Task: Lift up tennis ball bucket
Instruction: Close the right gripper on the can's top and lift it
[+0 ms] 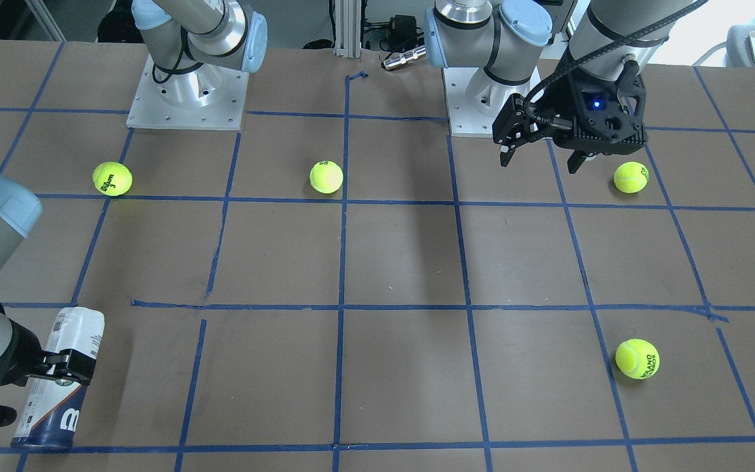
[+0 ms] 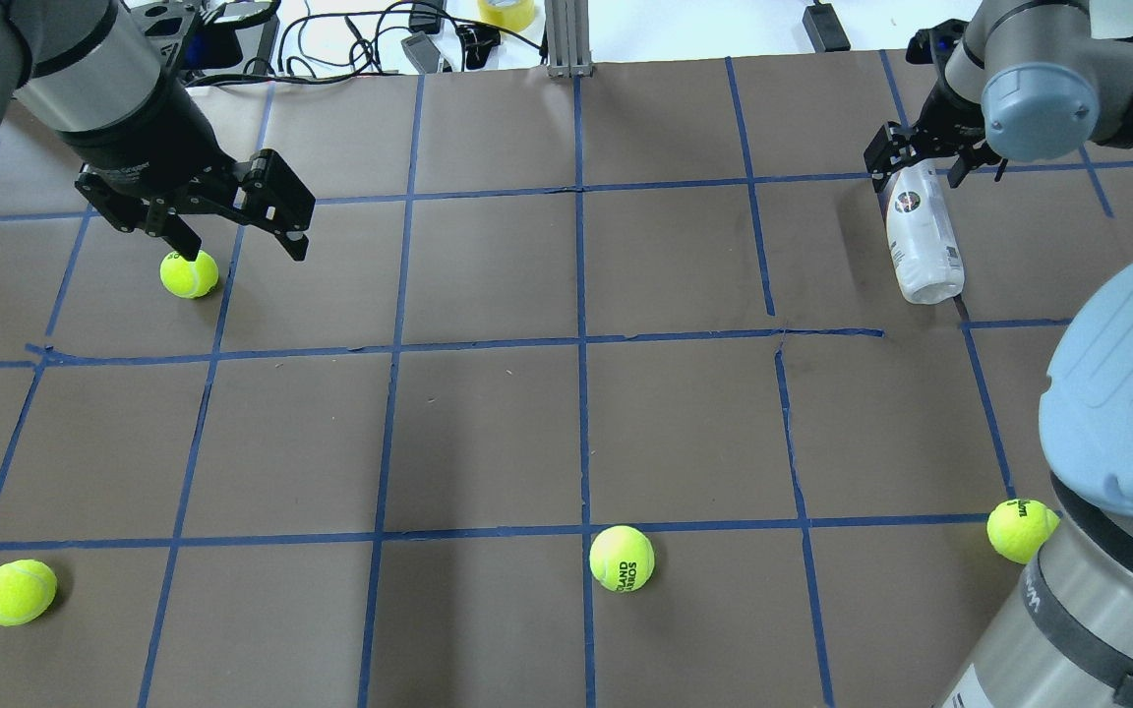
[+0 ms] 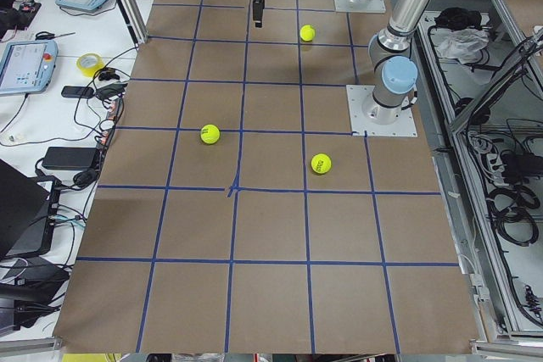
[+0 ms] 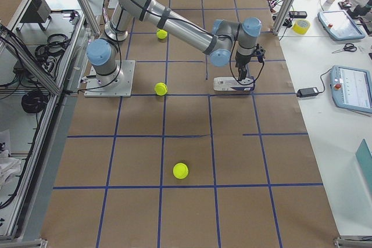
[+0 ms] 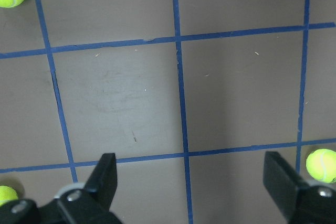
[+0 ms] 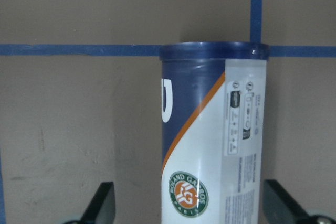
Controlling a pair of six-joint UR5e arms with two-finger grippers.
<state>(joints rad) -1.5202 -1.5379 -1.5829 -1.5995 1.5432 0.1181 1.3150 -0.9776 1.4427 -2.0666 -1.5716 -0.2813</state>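
Note:
The tennis ball bucket (image 2: 921, 241) is a slim clear tube with a white label and a navy end. It lies on its side at the table's far right, and also shows in the front view (image 1: 56, 387), the right side view (image 4: 231, 84) and the right wrist view (image 6: 210, 145). My right gripper (image 2: 925, 165) is open and hovers above the tube; its fingers (image 6: 102, 205) stand apart and are not yet around it. My left gripper (image 2: 242, 251) is open and empty, hovering above the table next to a tennis ball (image 2: 189, 273).
Three more tennis balls lie on the table: near left (image 2: 17, 592), near middle (image 2: 622, 559) and near right (image 2: 1019, 531) beside the right arm's base. Blue tape lines grid the brown table (image 2: 488, 433). Cables and gear lie beyond the far edge.

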